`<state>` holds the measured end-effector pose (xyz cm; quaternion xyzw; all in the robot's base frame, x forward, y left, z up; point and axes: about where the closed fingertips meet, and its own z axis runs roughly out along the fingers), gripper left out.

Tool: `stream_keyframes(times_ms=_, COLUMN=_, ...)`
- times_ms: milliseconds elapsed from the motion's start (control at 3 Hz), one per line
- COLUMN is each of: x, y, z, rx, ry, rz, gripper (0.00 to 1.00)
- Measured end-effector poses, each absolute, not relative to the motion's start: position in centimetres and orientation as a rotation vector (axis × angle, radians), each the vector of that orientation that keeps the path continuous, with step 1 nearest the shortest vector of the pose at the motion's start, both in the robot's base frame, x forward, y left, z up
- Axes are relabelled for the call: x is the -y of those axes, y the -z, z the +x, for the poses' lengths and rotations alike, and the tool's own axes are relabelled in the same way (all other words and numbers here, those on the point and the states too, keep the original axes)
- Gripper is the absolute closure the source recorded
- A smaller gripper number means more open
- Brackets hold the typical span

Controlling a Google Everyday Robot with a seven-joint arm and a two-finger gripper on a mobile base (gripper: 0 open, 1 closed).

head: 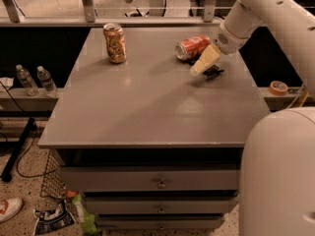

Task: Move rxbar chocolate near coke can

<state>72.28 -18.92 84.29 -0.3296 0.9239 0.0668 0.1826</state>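
Note:
The coke can (193, 47) is red and lies on its side at the back right of the grey table (147, 107). My gripper (204, 64), on the white arm coming in from the upper right, is low over the table just in front of and right of the can. A small black flat thing, the rxbar chocolate (213, 73), lies on the table right under the gripper's tip and is partly hidden by it. I cannot tell whether the gripper touches it. The bar is right beside the can.
A tan-orange patterned can (114, 43) stands upright at the back left of the table. A tape roll (278, 87) lies on a ledge to the right, two water bottles (35, 80) stand on a ledge to the left. My white body (280, 171) fills the lower right. Drawers sit under the tabletop.

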Motion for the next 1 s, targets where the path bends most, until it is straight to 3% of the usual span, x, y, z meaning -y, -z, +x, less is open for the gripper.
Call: stream_keyframes(times_ms=1000, x=28.2, y=-89.7, z=66.7, rx=-2.411, ry=-0.252, rz=-0.706, gripper=0.00)
